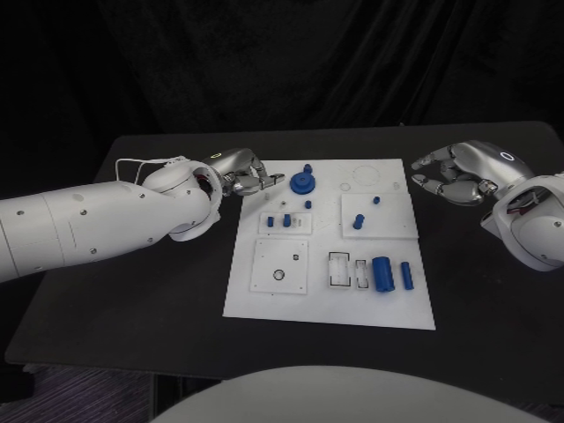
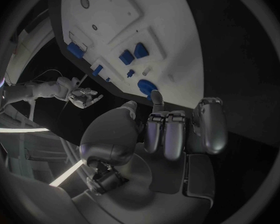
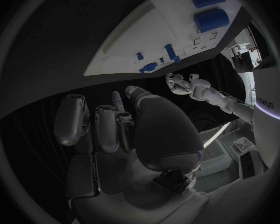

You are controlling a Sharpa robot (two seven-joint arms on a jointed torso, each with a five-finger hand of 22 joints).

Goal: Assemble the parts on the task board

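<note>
Task board point(image 1: 397, 308): a white plate laid at the centre of the black table point(image 1: 143, 291), its long side running from the upper middle to the lower middle of the head view. Several raised white blocks are carried on it.

Parts, as seen in the head view:
- A round blue disc with an upright peg point(image 1: 304, 183), stood at the upper left corner of the board.
- Small blue pegs point(image 1: 282, 220), set on a block left of centre, below the disc.
- Two small blue pieces point(image 1: 363, 220), on the block at the upper right of the board.
- A thick blue cylinder point(image 1: 382, 273) and a slimmer blue rod point(image 1: 407, 275), laid side by side at the lower right of the board.

Left hand point(image 1: 241, 173): seen at the upper left edge of the board, just beside the disc, which lies immediately to its right. Its fingers are curled inward; nothing is seen between them. Whether a fingertip point(image 2: 156, 95) touches the disc cannot be told from the left wrist view, where the tip is shown next to the disc at the board's rim.

Right hand point(image 1: 457, 174): seen off the board's upper right corner, above bare table, apart from every part. Its fingers are curled inward with nothing held; the nearest parts are the two small pieces to its lower left.
</note>
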